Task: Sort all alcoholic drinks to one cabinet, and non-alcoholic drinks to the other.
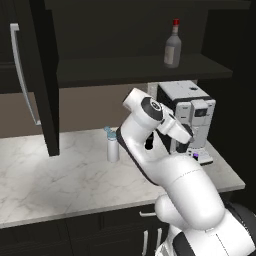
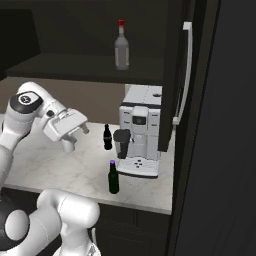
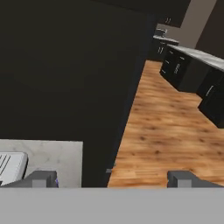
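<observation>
green beer bottle (image 2: 113, 177) stands at the counter's (image 1: 55, 175) front edge, just ahead of the coffee machine (image 2: 140, 131). my gripper (image 2: 76, 139) hangs above the counter, jaws wide, holding nothing. white flask (image 1: 112, 145) mid-counter, black cola bottle (image 2: 107, 137) toward the back. liquor bottle (image 1: 172, 45) up on the open cabinet's shelf (image 1: 145, 67).

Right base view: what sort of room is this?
A kitchen, rendered rather than real: a marble-look counter carries a coffee machine, dark wall cabinets hang above, and bottles stand about, like the green beer bottle.
</observation>
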You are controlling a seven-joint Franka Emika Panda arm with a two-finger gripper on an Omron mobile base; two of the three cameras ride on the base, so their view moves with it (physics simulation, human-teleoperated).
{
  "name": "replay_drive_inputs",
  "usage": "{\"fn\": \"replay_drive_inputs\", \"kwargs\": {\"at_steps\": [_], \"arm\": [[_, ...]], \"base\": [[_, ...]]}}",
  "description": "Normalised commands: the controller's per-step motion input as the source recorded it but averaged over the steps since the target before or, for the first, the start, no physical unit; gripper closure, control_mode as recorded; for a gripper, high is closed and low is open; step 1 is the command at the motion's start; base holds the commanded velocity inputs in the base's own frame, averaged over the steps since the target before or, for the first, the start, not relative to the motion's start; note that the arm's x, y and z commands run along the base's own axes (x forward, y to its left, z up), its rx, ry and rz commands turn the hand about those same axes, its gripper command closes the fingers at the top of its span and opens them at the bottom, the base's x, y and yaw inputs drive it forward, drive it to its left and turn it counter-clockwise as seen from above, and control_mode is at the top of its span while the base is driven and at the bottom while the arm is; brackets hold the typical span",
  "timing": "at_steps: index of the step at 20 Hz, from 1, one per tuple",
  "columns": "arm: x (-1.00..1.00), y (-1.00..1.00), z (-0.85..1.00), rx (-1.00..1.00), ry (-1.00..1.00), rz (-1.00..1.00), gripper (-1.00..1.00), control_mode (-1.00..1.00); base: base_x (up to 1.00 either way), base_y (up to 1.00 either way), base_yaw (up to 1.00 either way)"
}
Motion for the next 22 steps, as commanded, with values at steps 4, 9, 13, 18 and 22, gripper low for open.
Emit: {"fn": "replay_drive_inputs", "kwargs": {"at_steps": [4,9,13,18,22], "arm": [[0.0,-0.16,-0.54,0.03,0.0,-0.01,-1.0,-1.0],[0.0,-0.07,-0.39,0.0,0.0,0.0,-1.0,-1.0],[0.0,0.0,-0.34,0.0,0.0,0.0,-1.0,-1.0],[0.01,0.0,-0.34,0.0,0.01,0.0,-1.0,-1.0],[0.05,0.0,-0.34,0.0,0.02,0.0,-1.0,-1.0]], "base": [[0.0,0.0,0.0],[0.0,0.0,0.0],[0.0,0.0,0.0],[0.0,0.0,0.0],[0.0,0.0,0.0]]}}
